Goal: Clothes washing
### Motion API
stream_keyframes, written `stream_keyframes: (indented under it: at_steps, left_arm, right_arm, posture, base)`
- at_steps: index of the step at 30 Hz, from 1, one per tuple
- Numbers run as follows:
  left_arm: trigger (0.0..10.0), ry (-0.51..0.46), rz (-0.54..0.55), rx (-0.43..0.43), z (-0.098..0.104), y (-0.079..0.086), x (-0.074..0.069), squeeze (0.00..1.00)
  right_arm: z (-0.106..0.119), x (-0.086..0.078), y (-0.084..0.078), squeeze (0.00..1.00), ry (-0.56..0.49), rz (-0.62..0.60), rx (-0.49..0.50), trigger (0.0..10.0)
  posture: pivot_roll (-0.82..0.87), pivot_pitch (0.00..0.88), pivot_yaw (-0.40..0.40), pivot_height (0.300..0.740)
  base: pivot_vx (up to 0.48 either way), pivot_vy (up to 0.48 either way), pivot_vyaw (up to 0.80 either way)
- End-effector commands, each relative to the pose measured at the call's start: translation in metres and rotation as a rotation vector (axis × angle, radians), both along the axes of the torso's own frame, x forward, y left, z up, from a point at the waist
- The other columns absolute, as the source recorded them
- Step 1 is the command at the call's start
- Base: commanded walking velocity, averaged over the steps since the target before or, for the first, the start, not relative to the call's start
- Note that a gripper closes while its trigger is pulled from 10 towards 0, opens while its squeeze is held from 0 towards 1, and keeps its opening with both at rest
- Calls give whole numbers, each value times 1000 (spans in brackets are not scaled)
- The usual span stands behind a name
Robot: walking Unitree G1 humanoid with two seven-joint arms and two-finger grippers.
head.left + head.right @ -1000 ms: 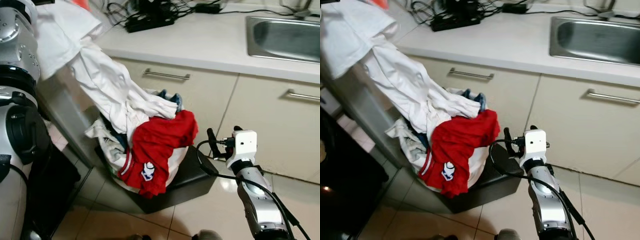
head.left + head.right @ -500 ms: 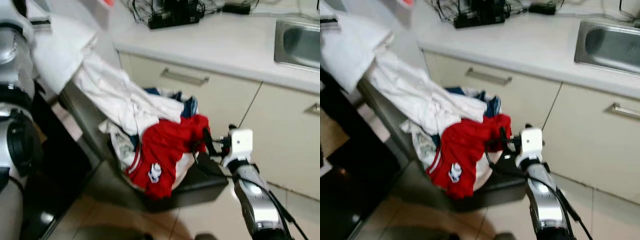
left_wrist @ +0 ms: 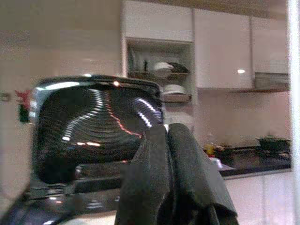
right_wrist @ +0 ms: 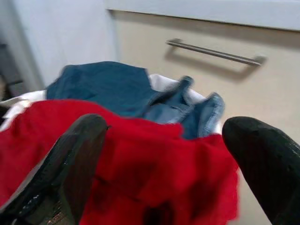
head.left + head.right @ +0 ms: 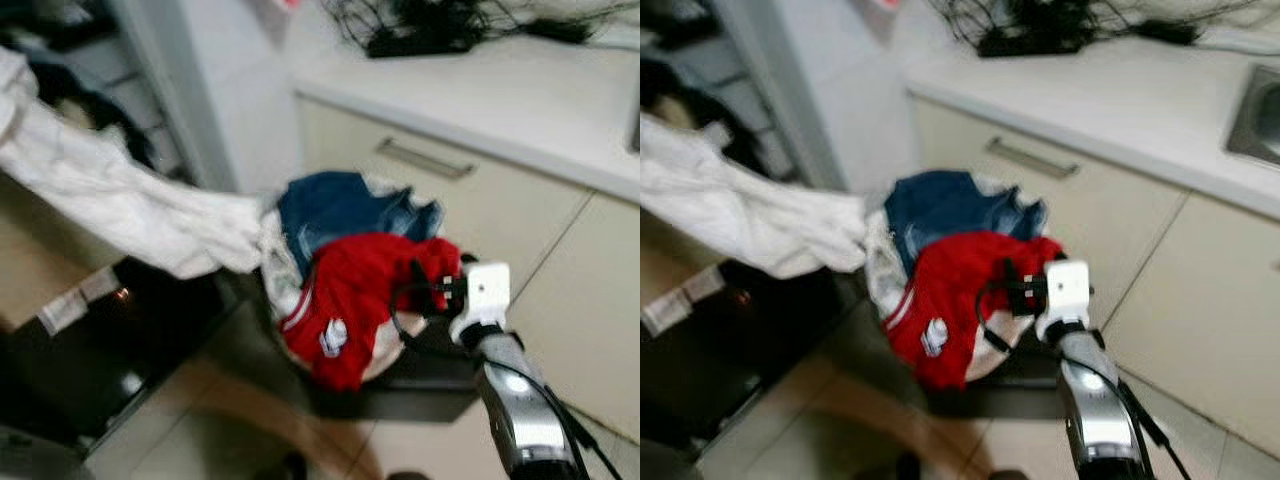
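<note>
Your right gripper (image 4: 164, 159) hangs just above the red garment (image 5: 365, 290), jaws spread wide and holding nothing. That red piece tops the laundry heap in the pale round basket (image 5: 420, 385) on a dark box, right against the cabinet front with its drawer handle (image 5: 425, 158). Blue denim (image 5: 340, 205) lies just behind the red, toward the cabinet. A white cloth (image 5: 120, 205) stretches from the heap off to your left (the picture is blurred here). Your left gripper (image 3: 171, 178) has its jaws pressed together, holding the white cloth. It faces a dark glossy appliance (image 3: 93, 126). Tangled cables (image 5: 440, 25) sit on the table (image 5: 520, 100) above.
</note>
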State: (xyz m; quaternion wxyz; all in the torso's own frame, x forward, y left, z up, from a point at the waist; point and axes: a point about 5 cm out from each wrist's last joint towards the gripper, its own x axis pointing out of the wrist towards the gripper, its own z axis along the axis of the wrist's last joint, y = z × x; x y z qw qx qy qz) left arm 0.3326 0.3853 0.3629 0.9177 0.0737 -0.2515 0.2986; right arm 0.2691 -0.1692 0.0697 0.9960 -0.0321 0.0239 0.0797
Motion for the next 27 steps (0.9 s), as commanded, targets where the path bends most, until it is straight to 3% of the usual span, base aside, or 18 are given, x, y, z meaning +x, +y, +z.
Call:
stream_keyframes:
  at_steps: [1,3,4,5,6,7,8,9,12,13,15,16,17,19,23,27]
  left_arm:
    - [0,56,-73,34,-7,-12,10,0]
    - [0,121,-197,66,-25,-36,27,0]
    - [0,121,-197,66,-25,-36,27,0]
    - [0,206,-399,99,-56,-78,48,0]
    - [0,206,-399,99,-56,-78,48,0]
    - [0,238,-465,105,-68,-93,54,0]
    - [0,294,-572,93,-95,-124,62,0]
    - [0,294,-572,93,-95,-124,62,0]
    - [0,392,-693,50,-140,-166,64,0]
    - [0,392,-693,50,-140,-166,64,0]
    - [0,461,-776,35,-169,-192,60,0]
    - [0,461,-776,35,-169,-192,60,0]
    - [0,495,-844,0,-193,-214,52,0]
    - [0,508,-865,-17,-205,-224,47,0]
    - [0,510,-875,-25,-209,-229,44,0]
    - [0,527,-862,-7,-210,-237,42,0]
  right_arm:
    - [2,2,4,145,-1,15,15,10000]
    - [2,2,5,161,3,20,22,10000]
    - [2,2,5,161,3,20,22,10000]
    - [1,3,8,165,3,32,10,10000]
    - [1,3,8,165,3,32,10,10000]
    - [1,3,9,169,4,37,7,10000]
    - [1,4,9,165,3,39,4,10000]
    - [1,4,9,165,3,39,4,10000]
    - [4,6,9,165,-11,35,-3,10000]
    - [4,6,9,165,-11,35,-3,10000]
    - [11,9,9,161,-35,34,-3,10000]
    - [11,9,9,161,-35,34,-3,10000]
    - [25,17,8,165,-84,27,-1,10000]
    - [37,23,7,165,-124,17,4,10000]
    - [47,28,8,173,-148,20,14,10000]
    - [39,32,7,75,-100,-4,35,10000]
  posture:
    - [-225,0,75,740]
    - [-219,0,73,740]
    - [-219,0,73,740]
    - [-216,0,71,740]
    - [-216,0,71,740]
    - [-216,0,71,740]
    - [-215,0,74,740]
    - [-215,0,74,740]
    - [-217,0,78,740]
    - [-217,0,78,740]
    - [-217,0,81,740]
    - [-217,0,81,740]
    - [-225,0,88,740]
    - [-225,0,89,740]
    - [-222,0,89,740]
    - [-216,0,79,740]
  base:
    - [0,0,544]
    - [0,0,550]
    - [0,0,550]
    - [0,0,556]
    - [0,0,556]
    - [0,0,556]
    - [0,0,556]
    - [0,0,556]
    - [0,0,554]
    - [0,0,556]
    - [0,0,556]
    - [0,0,556]
    - [0,0,556]
    - [0,0,550]
    - [0,0,544]
    - [0,0,517]
